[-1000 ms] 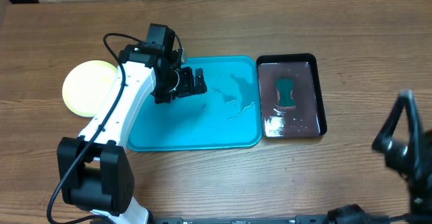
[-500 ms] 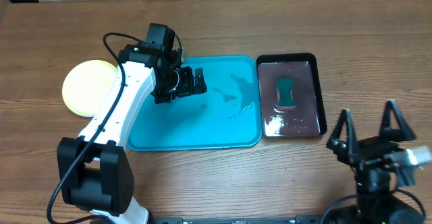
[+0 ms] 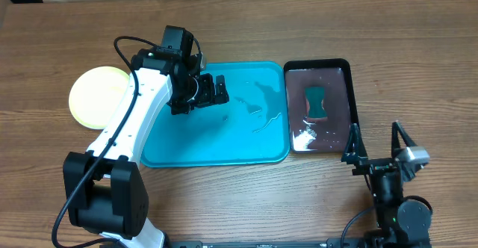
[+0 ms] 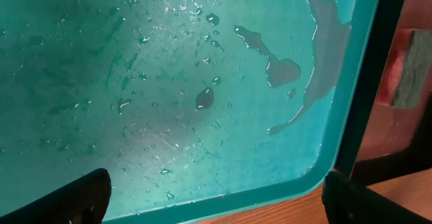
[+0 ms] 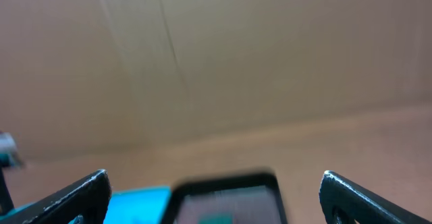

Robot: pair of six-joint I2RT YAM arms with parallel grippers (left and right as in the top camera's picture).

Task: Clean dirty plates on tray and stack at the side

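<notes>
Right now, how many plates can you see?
1: a yellow-green plate on the table left of the turquoise tray, its right edge hidden by the left arm. None lies on the tray. More could be stacked beneath that plate.

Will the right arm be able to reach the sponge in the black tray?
Probably yes. The sponge lies uncovered in the black tray, and the right gripper is open close by, though not pointing down at it.

Right gripper (image 3: pixel 373 139) swung in from right edge, lower, now just below black tray (image 3: pixel 354 106).
</notes>
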